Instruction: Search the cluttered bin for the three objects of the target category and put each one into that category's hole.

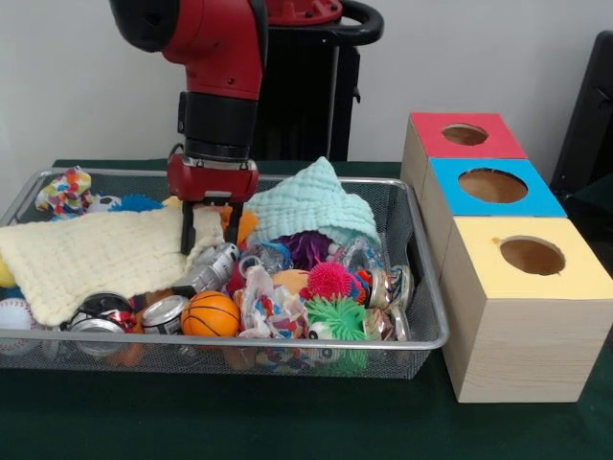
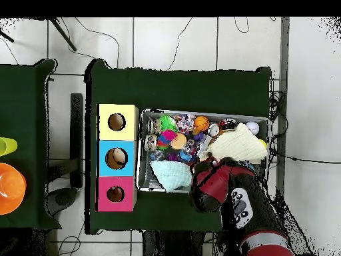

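Left of frame centre, the gripper (image 1: 207, 230) hangs over the wire bin (image 1: 421, 337), its 2 black fingers (image 1: 189, 230) spread apart, gripping nothing, tips touching the pale yellow cloth (image 1: 96, 257). The basketball (image 1: 210, 313) lies near the bin's front rim, below the gripper.

Even indoor light, no strong glare.
Soft shadows are cast under the bin (image 1: 421, 340) and beside the boxes (image 1: 522, 331) on the dark cloth (image 1: 287, 422). Small highlights are seen on the cans (image 1: 165, 312). The wall (image 1: 77, 86) is lit evenly. Floor tiles (image 2: 173, 43) are rendered bright in the overhead view.
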Action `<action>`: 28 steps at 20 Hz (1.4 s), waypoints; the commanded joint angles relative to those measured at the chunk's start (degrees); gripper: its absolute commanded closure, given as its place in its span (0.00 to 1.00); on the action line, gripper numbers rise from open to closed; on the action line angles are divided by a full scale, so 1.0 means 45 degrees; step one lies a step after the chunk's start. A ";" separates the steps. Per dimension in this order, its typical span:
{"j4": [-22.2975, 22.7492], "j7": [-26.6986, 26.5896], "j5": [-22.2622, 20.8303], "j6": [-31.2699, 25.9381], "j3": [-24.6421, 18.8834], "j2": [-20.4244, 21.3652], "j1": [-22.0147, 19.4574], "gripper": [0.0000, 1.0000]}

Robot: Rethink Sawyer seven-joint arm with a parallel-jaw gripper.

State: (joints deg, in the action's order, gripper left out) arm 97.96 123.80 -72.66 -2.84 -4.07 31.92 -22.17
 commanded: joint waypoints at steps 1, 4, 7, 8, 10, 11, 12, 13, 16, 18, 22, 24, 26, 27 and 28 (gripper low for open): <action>0.0940 -0.4520 0.0696 -0.2701 -0.2256 0.0354 -0.1472 0.00; 0.0938 -0.4371 0.0666 -0.2902 -0.2508 0.0406 -0.1612 1.00; 0.0976 -0.4577 0.0731 -0.3205 -0.2593 0.0415 -0.1720 1.00; 0.0974 -0.4642 0.0708 -0.3296 -0.2644 0.0421 -0.1752 1.00; 0.1016 -0.4807 0.0680 -0.3479 -0.2747 0.0420 -0.1871 1.00; 0.1024 -0.4848 0.0644 -0.3523 -0.2759 0.0423 -0.1906 1.00; 0.1022 -0.4869 0.0609 -0.3571 -0.2764 0.0426 -0.1911 1.00; 0.1034 -0.4945 0.0608 -0.3644 -0.2801 0.0430 -0.1951 1.00; 0.1078 -0.5112 0.0631 -0.3797 -0.2901 0.0445 -0.2121 1.00; 0.1480 -0.5924 0.1152 -0.4222 -0.3465 0.0636 -0.2689 1.00; 0.4411 -0.7724 0.3770 -0.5391 -0.5221 0.3882 -0.3995 1.00; 0.5527 -0.8874 0.5477 -0.6366 -0.6233 0.5407 -0.4693 1.00; 0.6369 -0.9738 0.6989 -0.7236 -0.7170 0.6640 -0.5333 1.00; 0.6684 -0.9969 0.7567 -0.7503 -0.7553 0.7100 -0.5566 1.00; 0.6999 -1.0199 0.8145 -0.7770 -0.7935 0.7560 -0.5798 1.00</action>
State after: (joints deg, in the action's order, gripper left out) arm 115.78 107.33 -48.20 -24.44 -26.82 50.66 -44.09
